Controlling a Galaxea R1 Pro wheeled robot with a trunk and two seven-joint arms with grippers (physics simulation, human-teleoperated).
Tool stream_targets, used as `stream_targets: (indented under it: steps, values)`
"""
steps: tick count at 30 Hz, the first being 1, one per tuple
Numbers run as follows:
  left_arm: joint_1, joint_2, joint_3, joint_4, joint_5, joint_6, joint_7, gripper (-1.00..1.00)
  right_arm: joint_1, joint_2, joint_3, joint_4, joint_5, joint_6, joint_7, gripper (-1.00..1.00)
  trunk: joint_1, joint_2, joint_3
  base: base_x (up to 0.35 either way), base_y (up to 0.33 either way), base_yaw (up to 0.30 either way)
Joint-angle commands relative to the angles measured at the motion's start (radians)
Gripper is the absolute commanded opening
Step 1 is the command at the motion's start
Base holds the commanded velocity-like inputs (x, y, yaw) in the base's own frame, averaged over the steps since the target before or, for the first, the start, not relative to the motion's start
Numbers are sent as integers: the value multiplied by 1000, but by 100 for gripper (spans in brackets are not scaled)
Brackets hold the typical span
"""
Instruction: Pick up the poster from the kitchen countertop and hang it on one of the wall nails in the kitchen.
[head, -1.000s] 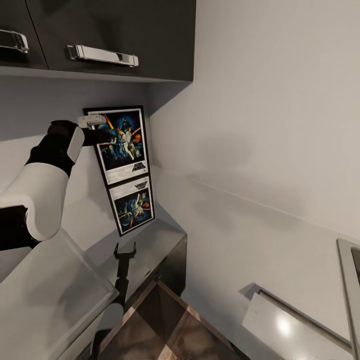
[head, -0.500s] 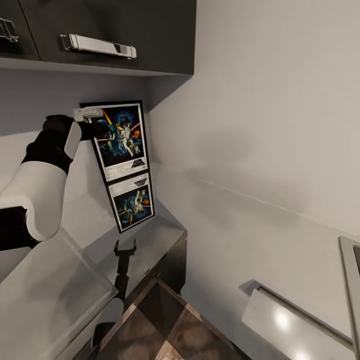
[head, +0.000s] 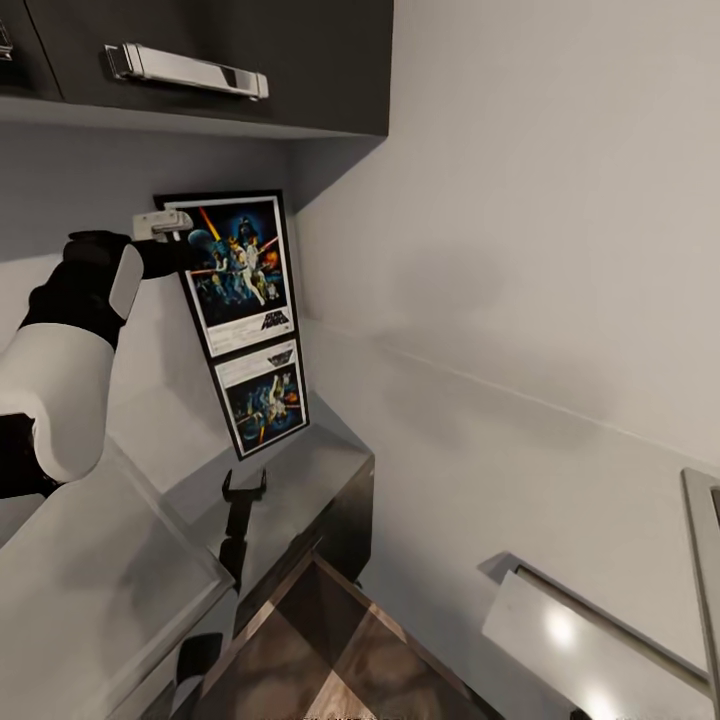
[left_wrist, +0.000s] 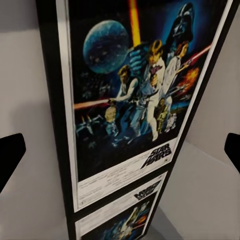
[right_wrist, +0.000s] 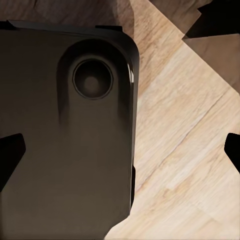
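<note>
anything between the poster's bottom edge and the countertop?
Nothing solid. In the head view the poster appears to rest on the glossy countertop; below it is its mirrored reflection.

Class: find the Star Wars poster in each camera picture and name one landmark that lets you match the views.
Head view: the poster stands upper left, against the wall under the dark cabinet, beside the left gripper.
Left wrist view: the poster is close up, spanning the centre.
Right wrist view: wood floor and a dark robot part, no poster.
Shared landmark: the poster's mirrored reflection on the glossy countertop.

A smooth white forearm shell (head: 62, 395) is being capped by a black wrist cuff (head: 82, 285) and black fingers (head: 160, 224).
</note>
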Motion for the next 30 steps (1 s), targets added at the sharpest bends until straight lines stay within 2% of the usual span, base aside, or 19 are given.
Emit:
stream_targets:
  steps: [1,5,7,8,11,16,19,20,23,30]
  values:
    - [-1,0,4,-2,0,6,-5,100,-1,0,1,1,1,-3,0,100,0,-1,-3,0,0,0]
    - [-1,1,3,-4,-1,7,-5,100,-1,0,1,1,1,-3,0,100,0,-1,-9,0,0,0]
    - [-3,9,3,-7,0,9,-8,100,-1,0,0,0,1,-4,0,100,0,-1,-12,0,0,0]
    - [-17,20,3,-11,1,11,-22,100,-1,0,0,0,1,-5,0,100,0,-1,-14,0,0,0]
    - [-55,28,3,-12,0,14,-32,100,-1,0,0,0,1,-5,-1,100,0,-1,-18,0,0,0]
    - [-74,30,3,-2,-2,16,-33,100,-1,-1,0,0,1,-5,-1,100,0,-1,-26,0,0,0]
    - [-122,30,3,36,-2,23,-33,100,-1,-1,1,0,1,-5,0,100,0,-1,-31,0,0,0]
    - [-153,30,2,77,-2,25,-33,100,-1,-1,1,0,1,-5,0,100,0,-1,-33,0,0,0]
    - [-184,29,2,121,-2,26,-33,100,-1,-1,0,0,1,-5,0,100,0,-1,-37,0,0,0]
    - [-196,27,2,134,-1,24,-34,100,-1,-4,-4,0,0,-5,0,100,0,-1,-48,0,0,0]
